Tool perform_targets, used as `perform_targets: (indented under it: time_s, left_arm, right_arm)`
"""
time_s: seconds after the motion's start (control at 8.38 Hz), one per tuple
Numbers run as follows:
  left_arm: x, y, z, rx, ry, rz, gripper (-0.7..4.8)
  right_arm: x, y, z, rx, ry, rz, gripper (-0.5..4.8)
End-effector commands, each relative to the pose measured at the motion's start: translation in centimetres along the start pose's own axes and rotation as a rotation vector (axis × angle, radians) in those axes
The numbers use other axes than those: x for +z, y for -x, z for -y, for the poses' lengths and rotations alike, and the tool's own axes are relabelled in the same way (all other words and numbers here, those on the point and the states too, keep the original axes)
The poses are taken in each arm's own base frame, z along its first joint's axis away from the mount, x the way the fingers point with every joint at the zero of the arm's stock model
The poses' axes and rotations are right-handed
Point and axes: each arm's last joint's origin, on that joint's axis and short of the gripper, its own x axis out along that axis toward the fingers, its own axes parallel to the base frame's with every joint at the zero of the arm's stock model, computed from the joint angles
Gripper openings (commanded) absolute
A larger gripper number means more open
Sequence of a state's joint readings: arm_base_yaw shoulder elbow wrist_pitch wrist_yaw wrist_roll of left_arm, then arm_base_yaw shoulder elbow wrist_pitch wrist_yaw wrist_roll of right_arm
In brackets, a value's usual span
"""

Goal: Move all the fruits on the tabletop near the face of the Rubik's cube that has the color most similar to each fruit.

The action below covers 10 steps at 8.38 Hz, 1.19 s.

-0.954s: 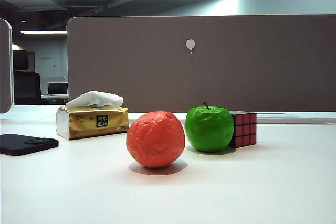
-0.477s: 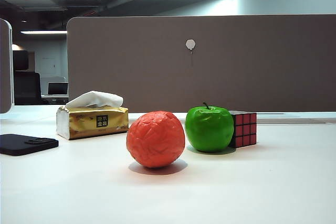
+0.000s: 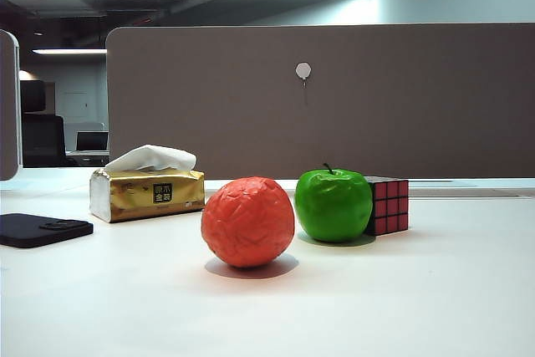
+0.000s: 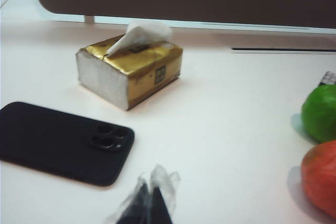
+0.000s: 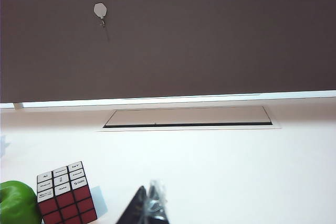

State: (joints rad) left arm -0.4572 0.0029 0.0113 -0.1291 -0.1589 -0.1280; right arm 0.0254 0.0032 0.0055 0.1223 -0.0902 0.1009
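A: Start nearest you. Your left tool [image 4: 149, 203] hangs low over the counter [image 3: 435, 290], its wrapped tips pressed together and holding nothing. Your right tool [image 5: 149, 205] looks pinched together and empty too.

B: And the fruits?

A: The orange-red ball [image 3: 247, 221] is the closest thing, left of centre. Just behind it to the right sits the green apple [image 3: 333, 205], and the cube [image 3: 387, 204] is tucked against the apple's right side, touching or nearly so.

B: So which arm do you send?

A: From your left wrist camera the ball [image 4: 320, 177] lies to the right of the tool, with the apple [image 4: 320, 113] beyond it. From your right wrist camera the cube [image 5: 65, 192] and apple [image 5: 18, 203] lie to the left and close by. The cube's red face points toward you. The ball sits left of that, so it likely has to travel right, in front of the cube. I'd judge your left arm nearer the ball.

B: Anything farther back?

A: The black phone [image 4: 63, 142] and gold tissue box [image 4: 131, 69], far left, well clear.
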Motion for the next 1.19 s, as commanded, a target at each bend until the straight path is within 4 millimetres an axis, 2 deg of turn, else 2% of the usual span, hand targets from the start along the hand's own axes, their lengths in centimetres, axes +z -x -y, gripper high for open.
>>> perform_targets:
  time_s: [0.12, 0.72, 0.83, 1.19]
  left_arm:
    - [0.3, -0.1, -1.0, 0.089, -0.011, 0.034, -0.06]
    - [0.6, 0.1, -2.7, 0.26, -0.059, 0.049, -0.05]
    - [0.6, 0.2, -3.3, 0.392, -0.077, 0.053, -0.05]
    - [1.1, 0.3, -3.4, 0.441, -0.128, 0.088, -0.05]
  right_arm:
    - [0.0, 0.0, 0.0, 0.003, 0.001, 0.014, -0.01]
    - [0.0, 0.0, 0.0, 0.001, 0.001, 0.014, -0.01]
    - [0.0, 0.0, 0.0, -0.001, 0.001, 0.014, -0.01]
    - [0.0, 0.0, 0.0, -0.001, 0.002, 0.014, -0.01]
